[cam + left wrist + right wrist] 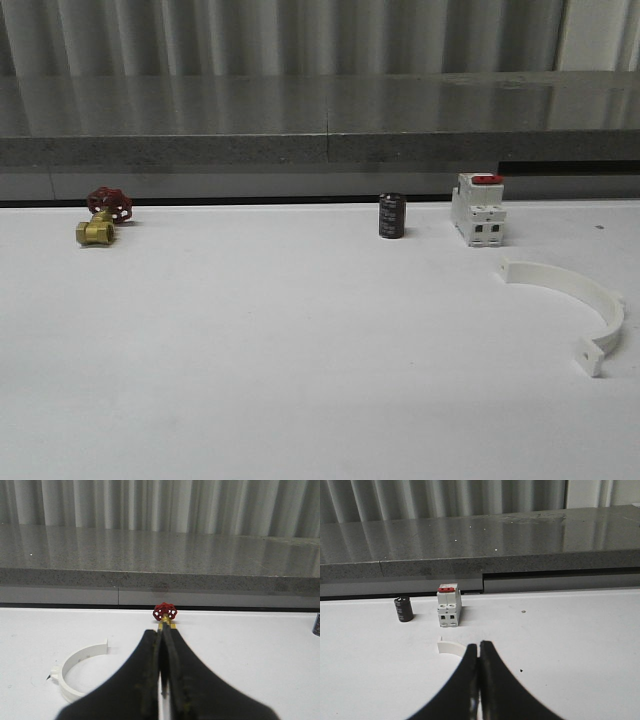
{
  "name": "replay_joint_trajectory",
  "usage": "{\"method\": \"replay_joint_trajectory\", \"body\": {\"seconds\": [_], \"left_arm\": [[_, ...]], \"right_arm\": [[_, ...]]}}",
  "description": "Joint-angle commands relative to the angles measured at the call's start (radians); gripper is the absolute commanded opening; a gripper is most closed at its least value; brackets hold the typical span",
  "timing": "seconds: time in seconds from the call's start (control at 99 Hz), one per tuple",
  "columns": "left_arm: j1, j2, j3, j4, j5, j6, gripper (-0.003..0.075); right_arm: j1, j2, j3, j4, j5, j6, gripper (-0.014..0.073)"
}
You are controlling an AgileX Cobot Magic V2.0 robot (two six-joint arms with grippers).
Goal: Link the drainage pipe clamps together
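Observation:
One white half-ring drainage pipe clamp [609,305] lies on the white table at the right, its tabbed ends facing left and toward me. In the right wrist view one tabbed end of that clamp [449,647] pokes out just beside my right gripper [479,646], which hovers over it, shut and holding nothing. The second half-ring clamp [82,653] lies flat in the left wrist view, off to the side of my left gripper [162,632]. That gripper is also shut and empty, and it points toward the valve.
A brass valve with a red handwheel [101,217] sits at the back left. A black cylinder [391,216] and a white boxy switch with a red top [478,210] stand at the back right. A grey stone ledge [320,130] runs behind the table.

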Motion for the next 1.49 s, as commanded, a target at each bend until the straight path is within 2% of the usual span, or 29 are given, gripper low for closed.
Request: {"method": "replay_joint_trajectory", "body": {"seconds": [0.0, 0.293, 0.485, 0.646, 0.848, 0.96, 1.131, 1.485], "left_arm": [[-0.002, -0.027, 0.046, 0.000, -0.089, -0.007, -0.0021], [-0.002, -0.027, 0.025, -0.010, -0.082, -0.007, -0.0021], [-0.002, 0.016, -0.107, -0.028, -0.025, -0.007, -0.0021], [-0.002, 0.142, -0.311, -0.032, 0.160, -0.007, -0.0021], [-0.002, 0.410, -0.589, -0.032, 0.488, -0.007, -0.0021], [-0.002, 0.542, -0.703, -0.032, 0.608, -0.007, -0.0021], [-0.002, 0.699, -0.787, -0.058, 0.638, -0.007, -0.0021], [-0.002, 0.864, -0.799, -0.064, 0.672, -0.007, -0.0020]], "right_arm": [[0.002, -0.019, -0.016, -0.008, -0.090, -0.005, -0.0068], [0.002, -0.019, -0.016, -0.008, -0.090, -0.005, -0.0068], [0.002, -0.019, -0.016, -0.008, -0.090, -0.005, -0.0068], [0.002, -0.019, -0.016, -0.008, -0.090, -0.005, -0.0068], [0.002, -0.019, -0.016, -0.008, -0.090, -0.005, -0.0068], [0.002, -0.019, -0.016, -0.008, -0.090, -0.005, -0.0068], [0.002, -0.019, -0.016, -0.008, -0.090, -0.005, -0.0068], [0.002, -0.019, -0.016, -0.008, -0.090, -0.005, -0.0068]]}}
